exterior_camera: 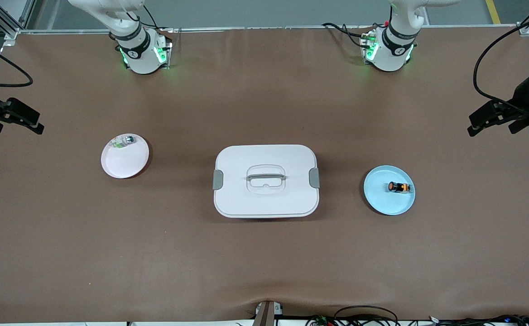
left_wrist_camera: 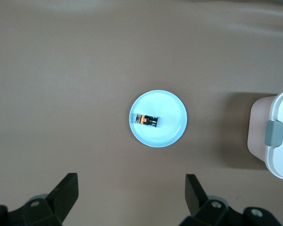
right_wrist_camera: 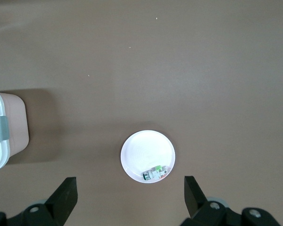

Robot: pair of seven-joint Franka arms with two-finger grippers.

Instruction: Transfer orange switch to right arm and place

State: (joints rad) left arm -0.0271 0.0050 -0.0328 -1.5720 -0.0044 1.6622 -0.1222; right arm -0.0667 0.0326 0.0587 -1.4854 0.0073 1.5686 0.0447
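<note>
- Left end effector (left_wrist_camera: pixel 129 197) hangs wide open and empty above the worktop (exterior_camera: pixel 264 262), beside the box (exterior_camera: pixel 266 181).
- Right end effector (right_wrist_camera: pixel 129 197) likewise.
- Orange switch (exterior_camera: pixel 399 187) lies on the blue plate (exterior_camera: pixel 382 201), toward the left arm's end from the box.

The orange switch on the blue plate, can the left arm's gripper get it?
Probably yes. The orange switch lies uncovered on the blue plate, nothing on top or beside it. The left gripper is open, up over the table at that end.

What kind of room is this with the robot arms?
Probably a robot lab. Two arm bases are bolted at a brown table, cables trail along its edges, and test things are laid out: an orange switch on a blue plate and a lidded box.
</note>
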